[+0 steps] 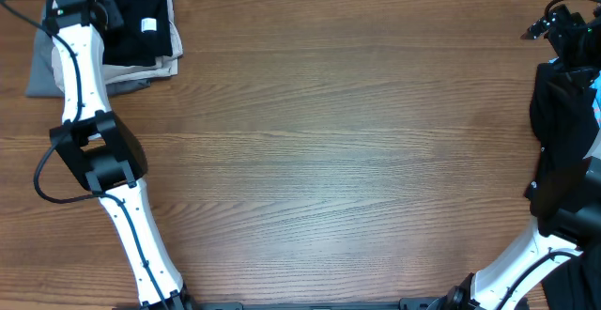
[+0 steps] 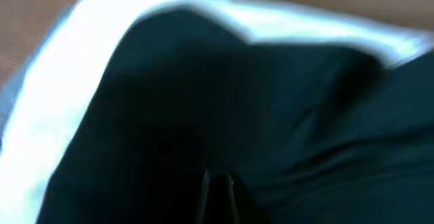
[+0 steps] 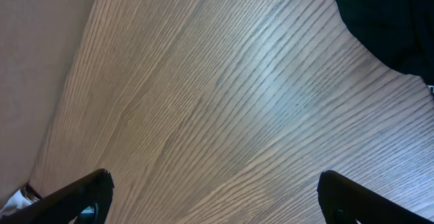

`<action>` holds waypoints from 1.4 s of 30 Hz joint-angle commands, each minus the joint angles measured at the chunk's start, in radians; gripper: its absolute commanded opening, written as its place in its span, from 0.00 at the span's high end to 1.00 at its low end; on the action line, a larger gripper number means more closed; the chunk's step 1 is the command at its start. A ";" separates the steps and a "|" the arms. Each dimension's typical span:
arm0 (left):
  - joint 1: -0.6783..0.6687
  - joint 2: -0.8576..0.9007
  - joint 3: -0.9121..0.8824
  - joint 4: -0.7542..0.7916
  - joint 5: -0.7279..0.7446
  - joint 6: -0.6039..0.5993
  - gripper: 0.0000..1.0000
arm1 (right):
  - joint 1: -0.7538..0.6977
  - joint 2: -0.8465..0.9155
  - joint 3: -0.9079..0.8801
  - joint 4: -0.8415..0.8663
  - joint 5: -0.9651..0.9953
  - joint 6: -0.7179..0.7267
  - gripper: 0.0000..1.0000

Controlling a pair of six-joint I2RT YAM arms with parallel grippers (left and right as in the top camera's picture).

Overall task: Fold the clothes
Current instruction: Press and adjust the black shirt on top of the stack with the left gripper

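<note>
Over the stacked clothes (image 1: pixel 131 42), left claw (image 2: pixel 218 183) hovers nearly pressed together; right claw (image 3: pixel 213 187) spread wide.

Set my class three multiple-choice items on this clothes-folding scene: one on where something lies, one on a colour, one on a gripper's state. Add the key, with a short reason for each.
1. In the overhead view, where does the stack of folded clothes lie?
A. mid-table
B. the top-left corner
C. the bottom-right corner

2. What colour is the top garment of that stack?
A. black
B. red
C. yellow

3. How does the right gripper stand?
A. shut on cloth
B. shut on a tag
C. open over the bare table

Key:
1 B, as the stack sits against the table's far-left corner.
2 A, as the uppermost piece is black, with a small white tag on it.
3 C, as the wrist view shows its fingers wide apart with only wood grain between them.
</note>
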 commanded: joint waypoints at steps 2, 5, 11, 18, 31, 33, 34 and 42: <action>0.060 0.008 -0.051 0.010 -0.040 0.025 0.87 | -0.001 -0.007 0.007 0.004 0.003 -0.010 0.00; 0.073 0.000 -0.041 0.005 -0.037 0.028 0.89 | -0.001 -0.006 0.007 0.005 0.003 -0.010 0.00; 0.053 -0.043 0.053 -0.007 -0.023 0.057 0.85 | -0.001 -0.007 0.007 0.004 0.003 -0.010 0.00; -0.027 -0.106 0.107 -0.007 0.139 0.034 0.72 | -0.001 -0.007 0.007 0.004 0.003 -0.010 0.00; -0.151 0.023 0.070 -0.007 0.175 0.034 0.63 | -0.001 -0.007 0.007 0.005 0.003 -0.010 0.00; -0.153 0.040 0.070 -0.008 0.153 0.033 0.61 | -0.001 -0.007 0.007 0.004 0.003 -0.010 0.00; -0.153 0.046 0.070 -0.010 0.138 0.034 0.61 | -0.001 -0.006 0.007 0.005 0.003 -0.010 0.00; -0.144 0.042 0.097 -0.063 0.162 0.034 0.68 | -0.001 -0.007 0.007 0.005 0.003 -0.010 0.00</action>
